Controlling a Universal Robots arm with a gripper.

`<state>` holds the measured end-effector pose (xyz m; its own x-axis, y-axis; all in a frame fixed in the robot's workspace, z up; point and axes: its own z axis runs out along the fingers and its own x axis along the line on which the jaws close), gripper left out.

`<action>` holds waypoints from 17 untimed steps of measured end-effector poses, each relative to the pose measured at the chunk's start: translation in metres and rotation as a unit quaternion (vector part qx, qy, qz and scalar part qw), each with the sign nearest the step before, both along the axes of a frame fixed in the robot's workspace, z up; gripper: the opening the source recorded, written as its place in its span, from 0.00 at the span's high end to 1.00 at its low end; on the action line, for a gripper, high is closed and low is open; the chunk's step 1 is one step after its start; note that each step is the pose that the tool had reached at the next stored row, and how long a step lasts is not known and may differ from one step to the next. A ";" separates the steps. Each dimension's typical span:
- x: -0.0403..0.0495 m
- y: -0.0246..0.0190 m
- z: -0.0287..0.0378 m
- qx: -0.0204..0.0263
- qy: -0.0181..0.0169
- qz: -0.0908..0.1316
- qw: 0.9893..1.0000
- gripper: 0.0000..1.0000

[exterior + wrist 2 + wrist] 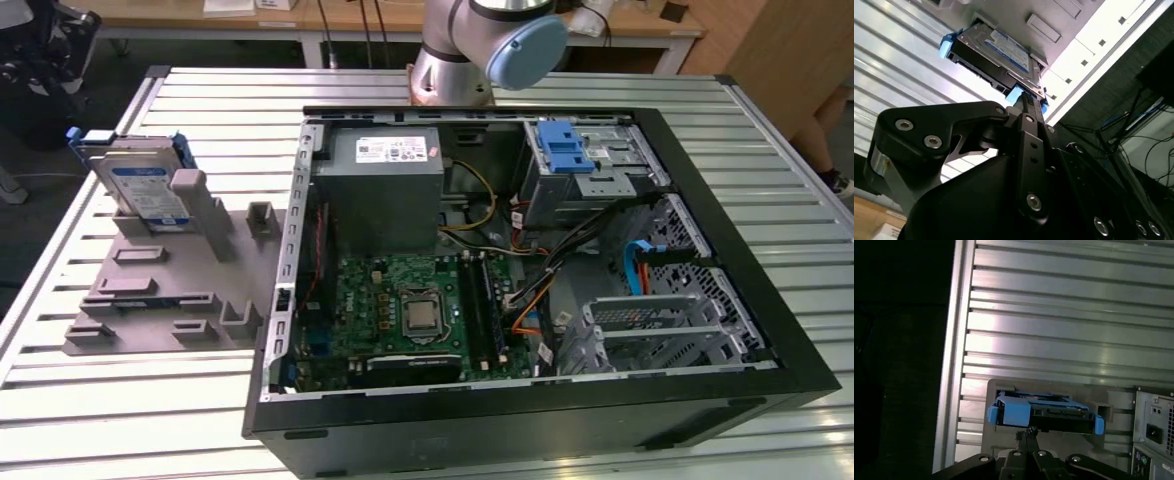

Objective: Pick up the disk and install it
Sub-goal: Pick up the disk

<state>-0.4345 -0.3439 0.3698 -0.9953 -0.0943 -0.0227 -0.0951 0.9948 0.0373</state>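
Note:
The disk (140, 185) is a silver drive with a blue-and-white label in a blue carrier. It stands on edge in a slot of the grey fixture (160, 290), at the exterior view's left beside the open computer case (747, 250). Both wrist views look down at the disk (999, 50) (1044, 412) past the black gripper. My gripper (1026, 431) (1026, 100) has its fingertips drawn together, shut on nothing. It lines up with the disk's blue edge and hangs just above it.
The arm's base (474, 50) rises behind the case. Inside the case are a grey power supply (387, 185), a motherboard (414, 310), loose cables and a drive bay holding a blue caddy (567, 150). The slatted metal table (80, 400) surrounds the fixture.

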 end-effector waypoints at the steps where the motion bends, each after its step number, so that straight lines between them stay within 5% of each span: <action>1: 0.0000 0.0000 -0.0001 0.000 0.000 0.009 1.000 0.89; 5: 0.0000 -0.0001 -0.0003 -0.003 0.000 0.044 0.999 0.89; 9: 0.0000 0.0000 -0.0006 -0.004 0.000 0.081 0.997 0.89; 13: 0.0000 0.0000 -0.0009 -0.005 0.000 0.117 0.993 0.89; 17: -0.0001 0.0000 -0.0012 -0.005 0.000 0.153 0.988 0.89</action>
